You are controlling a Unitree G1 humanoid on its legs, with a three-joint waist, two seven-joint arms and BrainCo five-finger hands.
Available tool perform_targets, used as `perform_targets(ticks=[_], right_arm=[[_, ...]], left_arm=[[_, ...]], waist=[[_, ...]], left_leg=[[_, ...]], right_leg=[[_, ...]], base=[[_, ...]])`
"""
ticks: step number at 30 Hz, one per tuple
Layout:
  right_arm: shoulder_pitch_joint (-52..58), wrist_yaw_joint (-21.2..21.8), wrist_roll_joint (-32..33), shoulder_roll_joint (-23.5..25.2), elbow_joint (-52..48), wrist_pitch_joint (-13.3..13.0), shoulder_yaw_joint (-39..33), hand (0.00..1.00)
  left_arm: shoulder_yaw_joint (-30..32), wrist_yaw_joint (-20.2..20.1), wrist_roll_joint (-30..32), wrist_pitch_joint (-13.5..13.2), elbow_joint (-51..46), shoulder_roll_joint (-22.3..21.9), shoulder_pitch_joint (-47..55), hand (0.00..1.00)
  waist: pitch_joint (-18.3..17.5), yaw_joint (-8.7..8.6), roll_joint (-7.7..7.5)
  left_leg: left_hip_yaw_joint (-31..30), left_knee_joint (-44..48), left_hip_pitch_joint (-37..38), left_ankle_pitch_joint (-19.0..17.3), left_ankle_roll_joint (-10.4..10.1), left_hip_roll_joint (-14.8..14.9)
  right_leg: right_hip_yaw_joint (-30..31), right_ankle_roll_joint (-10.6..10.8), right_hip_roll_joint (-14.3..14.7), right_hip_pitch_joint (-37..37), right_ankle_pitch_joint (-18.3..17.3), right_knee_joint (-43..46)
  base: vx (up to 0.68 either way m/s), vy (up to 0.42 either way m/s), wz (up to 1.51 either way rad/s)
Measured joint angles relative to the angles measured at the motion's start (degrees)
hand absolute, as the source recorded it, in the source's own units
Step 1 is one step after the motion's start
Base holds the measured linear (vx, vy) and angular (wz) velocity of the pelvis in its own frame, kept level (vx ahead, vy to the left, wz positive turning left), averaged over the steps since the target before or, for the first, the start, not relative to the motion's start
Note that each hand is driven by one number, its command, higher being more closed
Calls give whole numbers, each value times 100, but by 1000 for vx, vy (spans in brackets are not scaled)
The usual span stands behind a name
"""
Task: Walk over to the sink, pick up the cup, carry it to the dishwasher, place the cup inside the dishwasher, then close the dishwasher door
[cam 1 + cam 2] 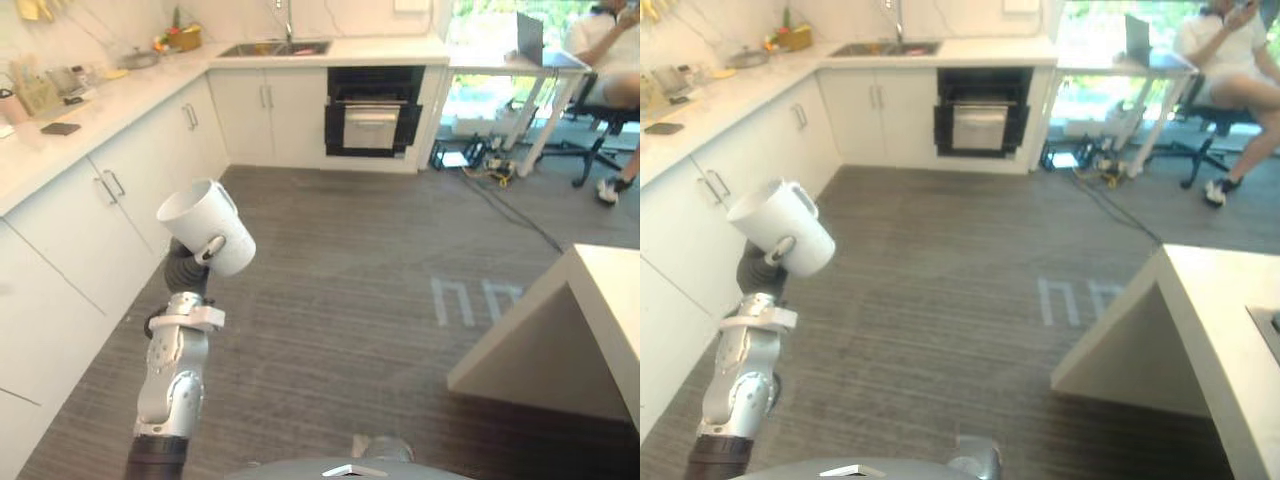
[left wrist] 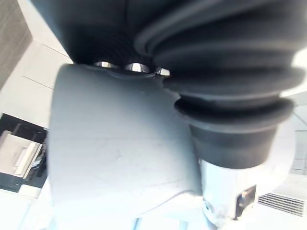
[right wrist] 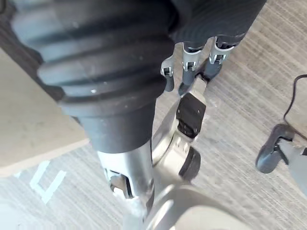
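The cup (image 1: 205, 228) is in the air at the left of the frame, gripped by the left hand (image 1: 209, 249), whose fingers curl round its side. It is tilted, with its mouth turned toward the upper left. The left wrist view shows the cup's white side close against the hand. A jolt while walking could let the cup turn or slip, and it would drop onto the bare floor. The right hand (image 3: 192, 72) hangs over the floor with loose fingers and holds nothing, so it is no help if the cup goes. The dishwasher (image 1: 372, 112) stands open at the top centre of the frame, just right of the sink (image 1: 275, 48) and well apart from the cup, so much of the carry remains. The cupboards (image 1: 120, 200) run along the left side near the raised arm. Drifting left could knock the cup or the elbow against a door or handle. At the lower right the corner of a white counter (image 1: 560, 330) juts toward the path and could catch the right arm on a wide turn. Cables (image 1: 500, 180) lie on the floor at the upper right by the desk where a person (image 1: 610, 60) sits, and veering that way risks a trip. At the dishwasher, the tilted cup could strike the rack or the frame of the opening.
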Motion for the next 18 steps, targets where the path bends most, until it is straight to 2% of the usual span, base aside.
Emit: perform_targets(ticks=[1, 2, 3, 5, 6, 7, 8, 9, 10, 11, 12, 14, 15, 16, 17, 18], right_arm=[[-38, 25, -3, 101, -6, -5, -1, 0], [-1, 56, -4, 217, -10, -5, 10, 0], [9, 68, -4, 266, -19, -4, 14, 0], [80, 121, -2, 480, -279, 11, 83, 0], [114, 125, -2, 537, -364, 17, 135, 0], [210, 125, -1, 578, -458, 29, 165, 0], [296, 102, -2, 556, -454, 69, 167, 0], [321, 100, -2, 548, -453, 105, 141, 0], [323, 92, -2, 524, -451, 120, 92, 0], [353, 107, 7, 430, -461, 124, 66, 0], [363, 95, 6, 396, -463, 111, 70, 0], [365, 7, 8, 355, -453, 123, 191, 0], [376, 9, 8, 335, -460, 125, 197, 0], [426, 10, 9, 322, -530, 121, 177, 0], [550, 8, 6, 277, -691, 130, 201, 0], [576, 37, 8, 255, -793, 127, 284, 0]], left_arm=[[-34, 77, 3, 6, 31, 45, -176, 100], [-77, 81, 7, 7, 17, 71, -332, 100], [-89, 85, 6, 7, 10, 77, -364, 100], [-256, 78, 10, 11, -94, 113, -412, 100], [-302, 62, 10, 13, -146, 127, -424, 100], [-344, 27, 10, 27, -215, 99, -422, 100], [-344, -24, 5, 44, -306, 21, -415, 100], [-352, -51, 4, 73, -399, -61, -403, 100], [-354, -70, 3, 108, -533, -102, -402, 100], [-403, -101, 3, 164, -662, -207, -378, 100], [-453, -114, 3, 202, -716, -267, -343, 100], [-688, -125, 10, 348, -777, -448, -164, 100], [-750, -126, 10, 375, -779, -496, -97, 100], [-849, -162, 14, 377, -781, -591, -1, 100], [-892, -190, 15, 346, -784, -681, 117, 100], [-885, -192, 15, 308, -788, -740, 207, 100]], waist=[[25, 2, -19], [115, 3, -153], [130, 10, -177], [173, 39, -167], [181, 57, -177], [181, 40, -201], [167, 39, -197], [177, 42, -71], [149, 53, 32], [146, 53, 196], [138, 48, 234], [121, 39, 228], [111, 30, 259], [114, 34, 298], [104, 71, 417], [112, 111, 489]], left_leg=[[-32, -28, 104, -71, 6, 35], [-54, -113, 235, -114, 7, 26], [-83, -146, 316, -137, 2, 27], [-164, -191, 481, -345, -111, 145], [-196, -133, 591, -498, -175, 162], [-302, 13, 707, -711, -240, 152], [-392, 211, 902, -1004, -337, 212], [-482, 300, 994, -1171, -407, 314], [-482, 380, 1044, -1278, -447, 394], [-480, 465, 1137, -1297, -482, 491], [-477, 538, 1166, -1250, -496, 521], [-481, 1379, 1061, -1053, -390, 549], [-485, 1926, 851, -949, -443, 606], [-564, 3257, 203, -354, -738, 752], [-607, 4292, -326, 758, -880, 999], [-562, 4607, -489, 1470, -776, 1139]], right_leg=[[-7, 74, 287, -92, -184, -808], [-67, 175, 442, -137, -120, -1779], [-129, 192, 492, -160, -37, -2194], [-109, 236, 842, -113, 649, -4140], [-103, 247, 874, -59, 748, -4513], [-101, 232, 842, 55, 666, -4504], [-162, 143, 806, 152, 921, -4140], [-290, 127, 794, 95, 912, -3658], [-295, 5, 795, -7, 830, -3205], [-393, -35, 765, -66, 325, -2648], [-446, -35, 730, -54, 111, -2446], [-597, -39, 639, 163, -538, -1952], [-633, -37, 670, 256, -642, -1954], [-702, -35, 737, 492, -798, -2002], [-730, -80, 977, 817, -874, -2227], [-684, -125, 1133, 1023, -895, -2418]], base=[[182, 14, 13], [193, -46, 25], [201, -83, 23], [307, -135, 26], [465, -237, 46], [523, -288, 66], [552, -294, 76], [438, -234, 75], [398, -213, 69], [322, -171, 58], [407, -204, 54], [384, -211, 42], [339, -205, 35], [330, -168, 17], [435, -156, 1], [524, -96, -24]])
